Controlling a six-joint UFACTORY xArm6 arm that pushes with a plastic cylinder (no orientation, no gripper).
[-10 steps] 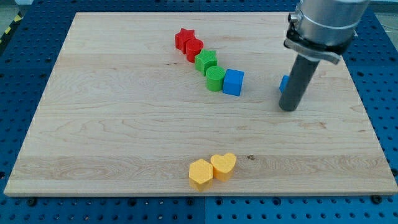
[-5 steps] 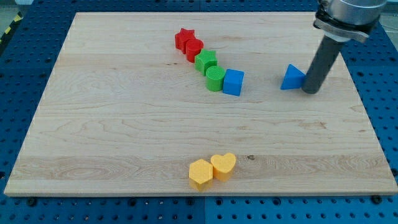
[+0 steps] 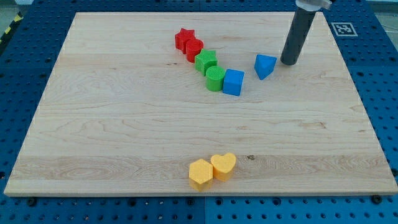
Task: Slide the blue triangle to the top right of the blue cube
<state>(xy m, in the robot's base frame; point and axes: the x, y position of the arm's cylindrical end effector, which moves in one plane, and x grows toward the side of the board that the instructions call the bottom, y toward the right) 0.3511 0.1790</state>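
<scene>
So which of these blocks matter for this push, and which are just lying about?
In the job:
- blue triangle
- blue cube
- my tip, just to the view's right of the triangle

Lying about:
- two red blocks
- two green blocks
- two yellow blocks

On the wooden board [image 3: 124,130] you have two red blocks touching near the view's top: a red star [image 3: 184,38] and a second red block [image 3: 194,48] just below-right of it. Continuing that diagonal are a green star-like block [image 3: 206,61] and a green cylinder [image 3: 216,79]. Well apart, near the board's bottom edge, a yellow hexagon [image 3: 200,173] touches a yellow heart [image 3: 223,165].
</scene>
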